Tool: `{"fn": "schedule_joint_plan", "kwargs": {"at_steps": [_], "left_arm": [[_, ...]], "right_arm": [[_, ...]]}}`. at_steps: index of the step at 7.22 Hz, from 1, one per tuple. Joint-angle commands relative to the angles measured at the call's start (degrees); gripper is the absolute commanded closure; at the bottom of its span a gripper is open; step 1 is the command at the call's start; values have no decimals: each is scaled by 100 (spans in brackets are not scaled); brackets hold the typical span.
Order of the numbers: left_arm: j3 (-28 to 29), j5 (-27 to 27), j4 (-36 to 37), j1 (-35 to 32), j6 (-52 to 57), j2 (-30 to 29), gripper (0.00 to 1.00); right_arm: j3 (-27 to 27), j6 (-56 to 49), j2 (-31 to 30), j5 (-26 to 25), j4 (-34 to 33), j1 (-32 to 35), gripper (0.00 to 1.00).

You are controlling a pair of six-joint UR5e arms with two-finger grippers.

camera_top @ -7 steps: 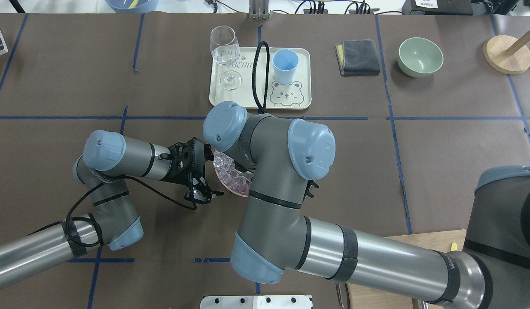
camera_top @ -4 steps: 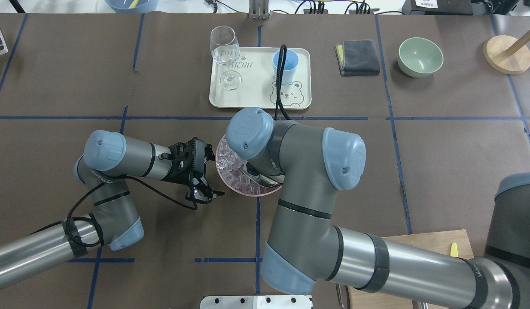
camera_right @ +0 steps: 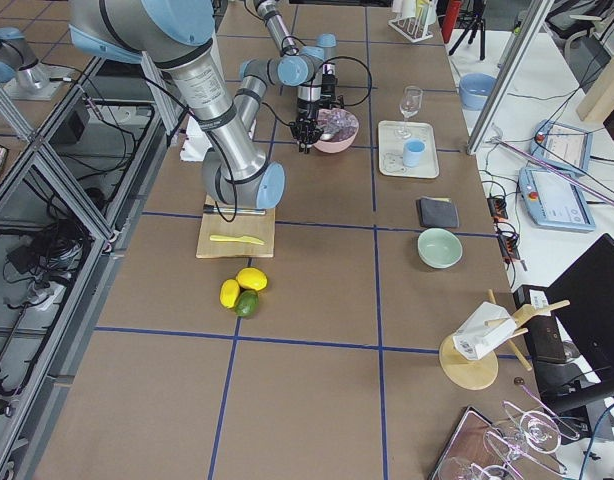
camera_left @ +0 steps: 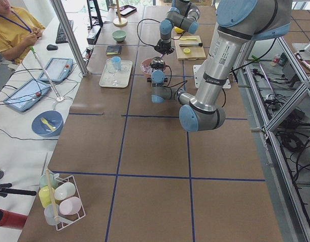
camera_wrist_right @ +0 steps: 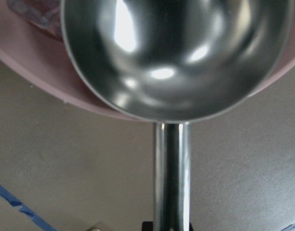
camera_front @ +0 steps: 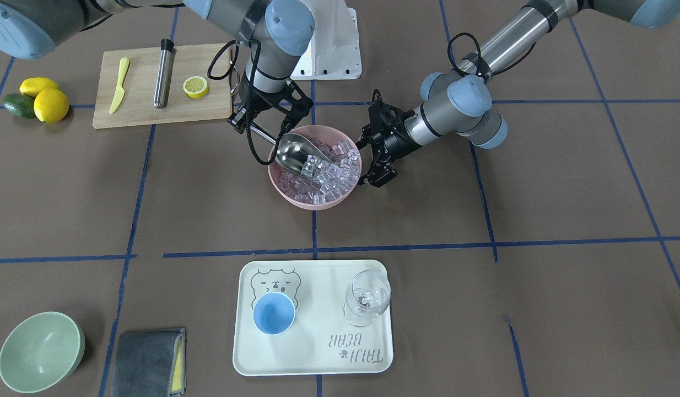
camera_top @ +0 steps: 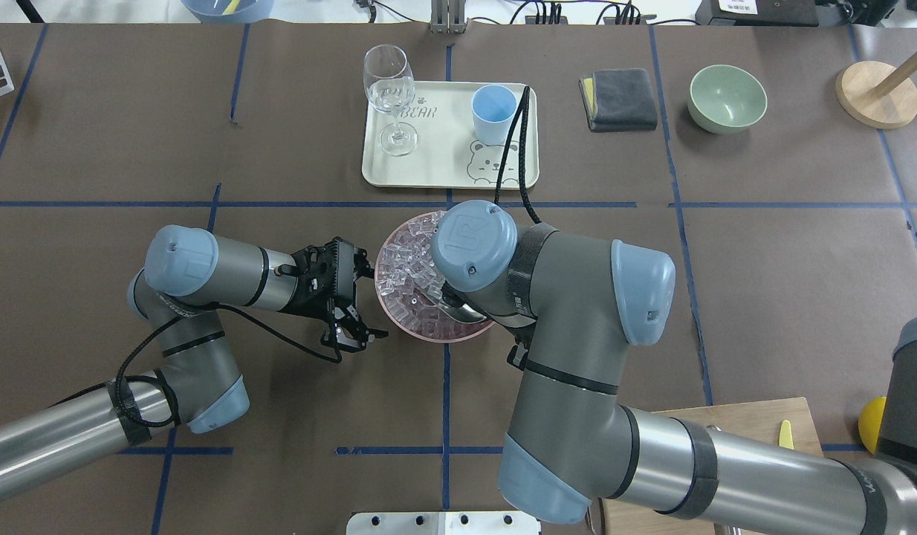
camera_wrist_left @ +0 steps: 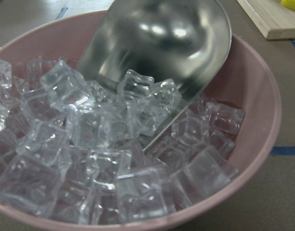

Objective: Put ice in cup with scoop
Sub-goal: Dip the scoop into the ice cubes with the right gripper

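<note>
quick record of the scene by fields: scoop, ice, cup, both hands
scoop: front edge pushed into the ice, a few cubes on it
ice: piled in the pink bowl
cup: upright on the tray, empty
right hand: shut on the scoop's handle
left hand: open, holding nothing, beside the pink bowl
also on the tray: stemmed glass

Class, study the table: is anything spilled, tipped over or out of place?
Nothing stands out. All the ice lies inside the pink bowl, and no cubes show on the table. The scoop dips into the cubes. The cup and the wine glass stand upright on the tray.
</note>
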Motion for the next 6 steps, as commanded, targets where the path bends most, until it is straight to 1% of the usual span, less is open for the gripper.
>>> {"fn": "schedule_joint_plan", "kwargs": {"at_steps": [1,2,4,6], "left_arm": [[-2,1,0,8,0,-7,0],[-2,1,0,-1,0,2,0],[7,1,0,8,0,-7,0],[7,1,0,-1,0,-7,0]], "right_arm": [[99,79,-112,-1,304,-4,100],[230,149,-261,-2,524,-4,100],[458,193,-385,7,648,5,100],[836,246,-552,16,737,13,100]]}}
